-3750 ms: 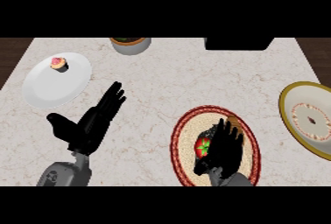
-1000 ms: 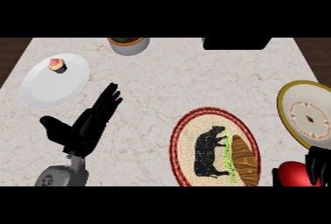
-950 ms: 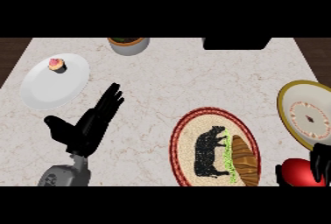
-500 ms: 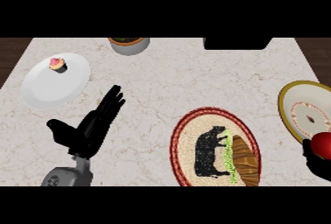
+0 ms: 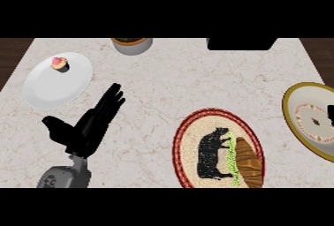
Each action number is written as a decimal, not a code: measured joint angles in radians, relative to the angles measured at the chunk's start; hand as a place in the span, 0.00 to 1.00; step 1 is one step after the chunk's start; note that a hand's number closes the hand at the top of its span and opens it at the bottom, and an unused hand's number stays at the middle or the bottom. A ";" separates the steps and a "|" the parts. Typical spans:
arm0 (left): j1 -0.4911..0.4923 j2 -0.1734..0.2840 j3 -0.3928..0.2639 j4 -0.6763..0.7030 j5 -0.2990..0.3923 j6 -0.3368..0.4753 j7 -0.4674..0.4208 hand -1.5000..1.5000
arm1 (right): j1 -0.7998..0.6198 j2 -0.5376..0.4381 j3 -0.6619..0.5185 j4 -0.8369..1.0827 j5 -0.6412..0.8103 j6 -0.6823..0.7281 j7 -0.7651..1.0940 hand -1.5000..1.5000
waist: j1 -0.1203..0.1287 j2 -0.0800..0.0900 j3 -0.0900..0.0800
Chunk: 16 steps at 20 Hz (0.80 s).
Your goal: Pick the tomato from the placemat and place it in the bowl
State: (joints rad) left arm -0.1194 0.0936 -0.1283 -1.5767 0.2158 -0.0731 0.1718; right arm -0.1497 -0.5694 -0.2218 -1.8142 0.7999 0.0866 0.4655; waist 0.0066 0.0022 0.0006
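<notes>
Starting closest in, the left forearm comes up from the bottom edge and the left hand [image 5: 86, 129] sits over the counter [image 5: 163, 88] with its fingers straight and spread, thumb out to the side, holding nothing. It's well apart from everything else.

Right of it is the round placemat [image 5: 187, 140], red-rimmed with a black cow printed on it. A croissant [image 5: 248, 164] lies on the mat's right side, just beside a green strip along the cow.

Further right, the bowl [image 5: 290, 99] with the yellow rim is cut off by the edge of the view. A thin dark sliver [image 5: 330, 110] shows over it right at the frame edge; it could be the right hand, but not enough shows to tell whether it's open or closed. The tomato can't be seen anywhere, so where it is right now can't be told. The visible part of the mat doesn't have it.

Back left is a white plate [image 5: 46, 88] with a cupcake [image 5: 60, 63] near its far edge. At the far edge sit a grey pot [image 5: 132, 44] and a black box [image 5: 240, 43].
</notes>
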 measured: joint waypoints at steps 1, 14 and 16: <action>0.009 0.004 0.002 0.007 0.000 -0.010 -0.014 0.50 | -0.025 -0.010 -0.011 0.065 0.000 -0.016 -0.035 1.00 | 0.003 0.001 0.000; -0.002 -0.026 -0.014 0.018 -0.028 -0.007 -0.026 0.50 | -0.309 -0.061 -0.050 0.841 0.114 -0.167 -0.232 0.00 | 0.024 0.008 0.001; -0.009 -0.038 -0.022 0.018 -0.038 0.006 -0.018 0.50 | -0.352 -0.054 -0.076 0.955 0.098 -0.202 -0.276 0.00 | 0.025 0.009 0.002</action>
State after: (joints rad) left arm -0.1286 0.0556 -0.1502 -1.5582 0.1776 -0.0671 0.1533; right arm -0.5016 -0.6231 -0.2974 -0.8593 0.8979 -0.1155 0.1894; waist 0.0312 0.0107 0.0022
